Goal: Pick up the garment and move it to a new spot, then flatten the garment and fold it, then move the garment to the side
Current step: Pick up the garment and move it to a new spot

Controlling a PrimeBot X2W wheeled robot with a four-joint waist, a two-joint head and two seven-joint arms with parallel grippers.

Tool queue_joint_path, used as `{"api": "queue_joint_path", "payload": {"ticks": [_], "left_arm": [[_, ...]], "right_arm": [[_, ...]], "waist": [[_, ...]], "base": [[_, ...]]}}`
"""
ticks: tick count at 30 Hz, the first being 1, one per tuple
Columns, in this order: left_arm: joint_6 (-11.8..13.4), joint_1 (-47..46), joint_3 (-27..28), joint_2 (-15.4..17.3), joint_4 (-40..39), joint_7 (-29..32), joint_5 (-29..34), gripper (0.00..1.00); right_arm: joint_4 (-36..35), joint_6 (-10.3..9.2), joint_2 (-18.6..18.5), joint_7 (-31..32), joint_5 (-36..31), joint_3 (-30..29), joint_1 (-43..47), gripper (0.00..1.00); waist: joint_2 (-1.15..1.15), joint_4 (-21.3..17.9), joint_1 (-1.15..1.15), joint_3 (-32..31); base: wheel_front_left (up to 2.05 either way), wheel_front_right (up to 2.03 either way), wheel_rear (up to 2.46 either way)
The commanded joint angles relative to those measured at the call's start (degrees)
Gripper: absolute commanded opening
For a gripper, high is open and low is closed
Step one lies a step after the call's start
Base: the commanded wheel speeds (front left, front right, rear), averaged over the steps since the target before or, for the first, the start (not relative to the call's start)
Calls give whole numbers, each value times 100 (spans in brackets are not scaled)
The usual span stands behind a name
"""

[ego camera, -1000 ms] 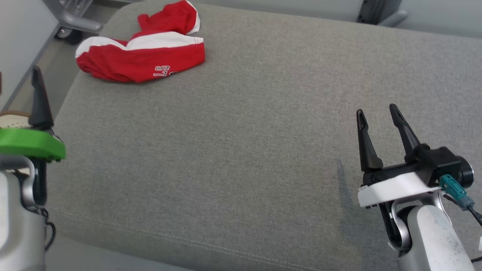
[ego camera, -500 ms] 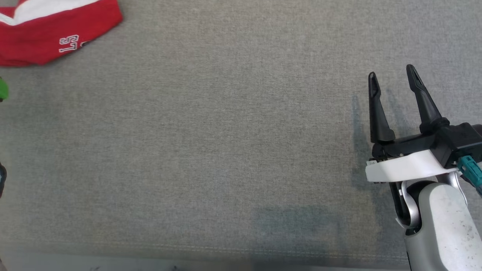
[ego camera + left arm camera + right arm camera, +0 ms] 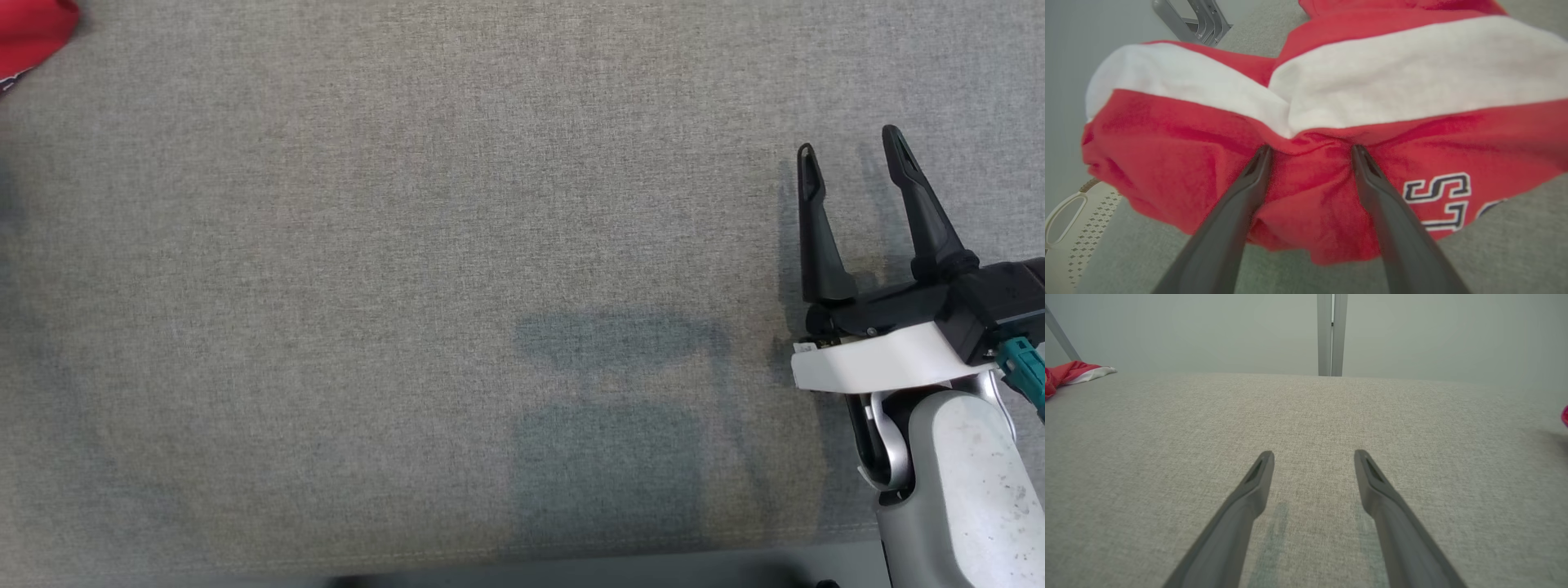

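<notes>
1. Work surface: a wide, flat grey fabric cushion point(image 3: 408, 245). Its front seam edge point(image 3: 490, 555) runs along the bottom of the head view. Its far edge point(image 3: 1412, 380) shows in the right wrist view, with an upright metal post point(image 3: 1332, 335) behind it.
2. Garment point(image 3: 1372, 77): red, with a broad white band and white-outlined lettering point(image 3: 1437, 200) (the letters "ST" are readable, the rest is cut off). It lies bunched on the cushion, close to the left edge. A red corner of it sits at the head view's top left point(image 3: 33, 33), and the right wrist view shows it at the far left point(image 3: 1069, 373).
3. Left gripper point(image 3: 1310, 151): fingers spread apart, both tips pressed into the red fabric with a raised fold between them. The jaws have not closed on it.
4. Right gripper point(image 3: 849, 143): fingers spread wide, low over plain cushion point(image 3: 1313, 454) toward the right side, well apart from the garment.
5. Open room: plain grey fabric stretches between the garment and the right gripper, crossed by a soft shadow point(image 3: 612, 425).
6. Past the left edge: a pale perforated container point(image 3: 1069, 228) sits lower down, and a grey metal frame point(image 3: 1196, 22) stands farther off.
7. Right border of the right wrist view: a pink object point(image 3: 1565, 415), too little of it in view to identify.
</notes>
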Motion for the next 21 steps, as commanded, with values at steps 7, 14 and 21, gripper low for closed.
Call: {"api": "queue_joint_path", "payload": {"ticks": [7, 14, 21], "left_arm": [[-49, -115, -135, -13, 329, -150, -72, 0], [-83, -195, -374, 68, 329, -463, -1, 0], [-96, -242, -881, -17, 45, -598, -12, 0]], "right_arm": [[-57, -8, -7, -64, -52, 7, -90, 100], [126, -8, 2, -162, 20, 52, -36, 100], [408, -8, 8, -284, 122, 87, 82, 100]], "waist": [[54, -88, -1, 0], [54, -104, -1, -374], [54, -161, -1, -1004]], "base": [[0, 0, 0], [0, 0, 0], [0, 0, 0]]}}
